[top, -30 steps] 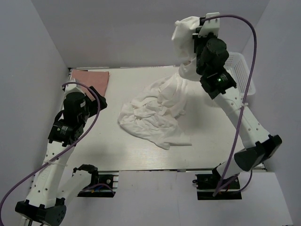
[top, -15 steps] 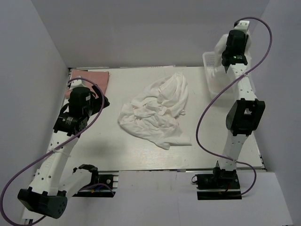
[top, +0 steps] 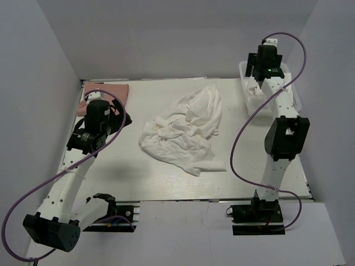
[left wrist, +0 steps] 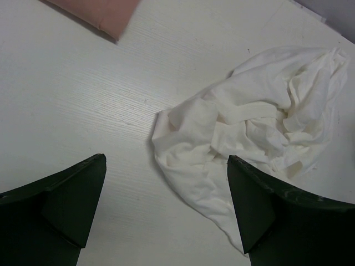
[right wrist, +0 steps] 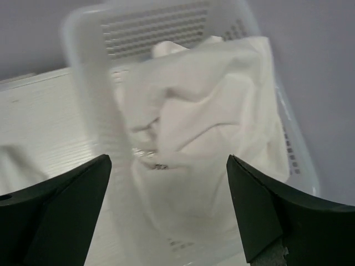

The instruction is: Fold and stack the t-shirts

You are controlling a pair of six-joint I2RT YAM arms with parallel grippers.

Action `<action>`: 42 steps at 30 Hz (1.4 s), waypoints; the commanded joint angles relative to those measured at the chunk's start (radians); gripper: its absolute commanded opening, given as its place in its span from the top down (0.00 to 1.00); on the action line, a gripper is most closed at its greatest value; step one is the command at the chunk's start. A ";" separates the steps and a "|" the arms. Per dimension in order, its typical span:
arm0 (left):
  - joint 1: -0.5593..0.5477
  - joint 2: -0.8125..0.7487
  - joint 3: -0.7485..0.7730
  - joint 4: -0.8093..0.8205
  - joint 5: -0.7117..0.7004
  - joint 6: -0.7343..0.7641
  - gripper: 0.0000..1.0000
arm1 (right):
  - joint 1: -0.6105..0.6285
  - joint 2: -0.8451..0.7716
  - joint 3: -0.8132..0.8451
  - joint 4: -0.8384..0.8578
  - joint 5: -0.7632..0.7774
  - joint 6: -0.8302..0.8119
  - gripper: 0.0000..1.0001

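Far left corner of the table (top: 138, 177): salmon-pink shirt (top: 106, 90), lying flat with a neat straight edge, apparently folded and serving as the base of the stack

Just near of it: left gripper (left wrist: 166, 160), hovering above the bare tabletop, fingers spread wide, holding nothing, aimed toward the heap in the middle

Centre of the table: white t-shirt (top: 186, 130), a crumpled, unfolded heap with wrinkles running every way, no sleeve or hem laid out straight, well apart from the pink one

Far right edge: lattice basket (right wrist: 83, 33) with a second white shirt (right wrist: 199, 127) bunched inside and draping over its wall; impossible to tell whether more lie beneath

Above that basket: right gripper (right wrist: 166, 160), fingers apart, pinching nothing, cloth below and clear of both pads

Judged progress: early, with perhaps one shirt done. Left to do: spreading and folding the centre shirt, stacking it on the pink one, then the same for whatever the basket holds
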State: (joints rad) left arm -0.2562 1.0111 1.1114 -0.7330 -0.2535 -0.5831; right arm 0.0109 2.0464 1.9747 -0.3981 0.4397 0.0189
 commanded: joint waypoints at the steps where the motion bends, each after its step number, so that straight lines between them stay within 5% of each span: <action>1: 0.003 -0.009 -0.002 0.035 0.039 0.011 0.00 | 0.122 -0.112 -0.039 0.028 -0.102 -0.042 0.10; 14: 0.003 -0.009 -0.002 -0.015 0.051 0.011 0.00 | 0.451 0.107 -0.112 -0.027 -0.389 0.090 0.10; 24: 0.003 -0.019 -0.002 -0.055 0.031 0.011 0.00 | 0.564 0.274 -0.198 -0.054 -0.263 0.161 0.11; 29: 0.003 -0.043 -0.015 -0.055 0.031 0.011 0.00 | 0.569 0.250 -0.247 -0.034 -0.295 0.187 1.00; 36: 0.003 -0.103 -0.015 -0.066 0.031 0.002 0.00 | 0.560 -0.122 -0.186 0.096 -0.319 0.085 1.00; 42: 0.003 -0.135 -0.038 -0.048 0.040 -0.007 0.00 | 0.515 -0.365 -0.077 0.232 -0.162 0.058 1.00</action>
State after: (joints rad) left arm -0.2565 0.8986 1.0866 -0.7876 -0.2176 -0.5850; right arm 0.5629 1.8431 1.7859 -0.3408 0.1978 0.1055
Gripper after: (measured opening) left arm 0.995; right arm 0.221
